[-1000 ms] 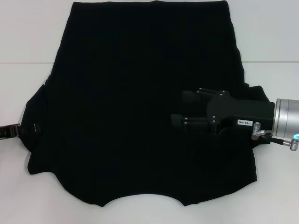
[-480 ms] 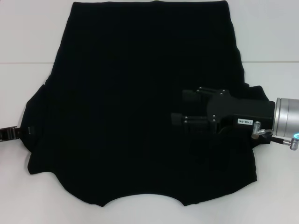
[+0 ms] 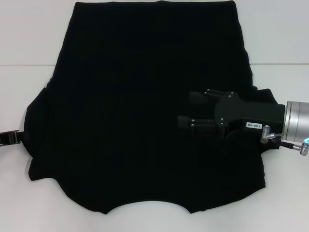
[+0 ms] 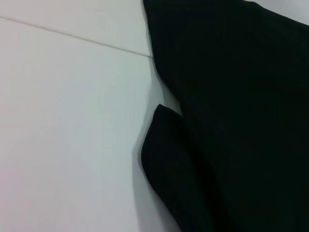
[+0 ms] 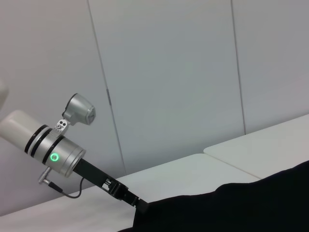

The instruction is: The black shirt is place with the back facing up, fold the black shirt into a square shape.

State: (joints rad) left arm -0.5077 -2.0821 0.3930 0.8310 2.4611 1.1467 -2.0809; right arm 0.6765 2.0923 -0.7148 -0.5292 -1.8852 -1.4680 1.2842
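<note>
Showing, from the head, the left gripper (image 5: 137, 205) at the soft black cloth shirt's (image 3: 145, 121) edge, grip unclear; right gripper (image 3: 186, 110) hovering above it, fingers parted, empty.

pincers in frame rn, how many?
2. Right pincer is over the black shirt, its right half. Left pincer is at the shirt's left edge, tips hidden by cloth.
</note>
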